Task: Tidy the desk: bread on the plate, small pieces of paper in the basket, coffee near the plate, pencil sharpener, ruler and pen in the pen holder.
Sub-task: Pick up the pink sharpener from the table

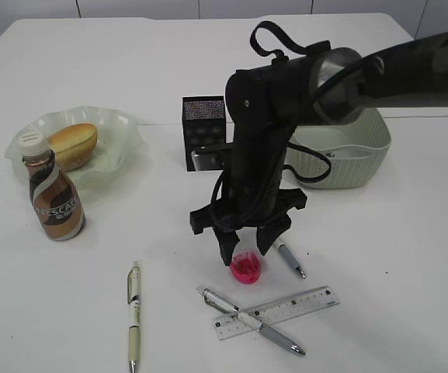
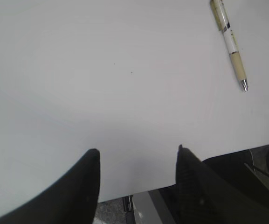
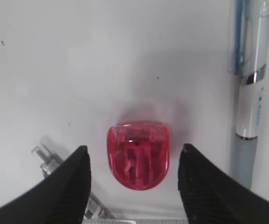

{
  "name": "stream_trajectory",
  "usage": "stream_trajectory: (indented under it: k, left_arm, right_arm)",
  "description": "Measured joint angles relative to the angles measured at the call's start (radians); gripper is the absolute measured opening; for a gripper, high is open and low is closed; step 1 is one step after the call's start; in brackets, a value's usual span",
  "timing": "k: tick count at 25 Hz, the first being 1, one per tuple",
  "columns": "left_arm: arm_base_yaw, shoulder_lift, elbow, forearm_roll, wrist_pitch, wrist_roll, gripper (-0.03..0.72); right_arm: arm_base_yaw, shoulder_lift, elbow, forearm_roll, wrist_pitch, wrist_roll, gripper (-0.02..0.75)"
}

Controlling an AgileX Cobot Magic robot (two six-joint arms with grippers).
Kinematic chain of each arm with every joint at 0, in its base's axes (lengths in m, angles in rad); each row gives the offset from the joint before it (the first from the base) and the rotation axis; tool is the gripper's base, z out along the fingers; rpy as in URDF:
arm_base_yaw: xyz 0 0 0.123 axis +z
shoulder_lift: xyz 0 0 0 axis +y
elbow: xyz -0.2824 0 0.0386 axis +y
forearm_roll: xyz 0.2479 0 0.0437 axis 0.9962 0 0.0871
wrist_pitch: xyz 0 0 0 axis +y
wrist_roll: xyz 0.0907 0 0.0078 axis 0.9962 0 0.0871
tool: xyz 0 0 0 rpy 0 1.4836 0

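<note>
A pink see-through pencil sharpener [image 3: 139,161] [image 1: 244,266] lies on the desk [image 1: 379,256]. My right gripper [image 3: 134,148] [image 1: 247,247] hangs open over it, one finger on each side, touching nothing. The clear ruler [image 1: 278,311] lies just in front, crossed by a silver pen [image 1: 251,320]. Another pen [image 1: 289,259] [image 3: 251,93] lies to the right, and a beige pen [image 1: 133,315] [image 2: 230,39] to the left. The bread [image 1: 72,144] sits on the plate [image 1: 123,124], the coffee [image 1: 53,198] beside it. My left gripper [image 2: 136,149] is open and empty. The small pieces of paper are out of view.
The black mesh pen holder [image 1: 203,124] stands behind my right arm, the basket [image 1: 340,155] to its right. My left gripper hovers at the desk's near edge [image 2: 171,186], with dark floor and frame below it.
</note>
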Motion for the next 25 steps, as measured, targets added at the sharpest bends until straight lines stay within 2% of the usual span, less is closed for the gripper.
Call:
stream_trajectory:
  k: [25]
  left_arm:
    - [0.0,0.0,0.0,0.006,0.011,0.0,0.388]
  right_arm:
    - [0.0,0.051,-0.002,0.0,0.002,0.0,0.439]
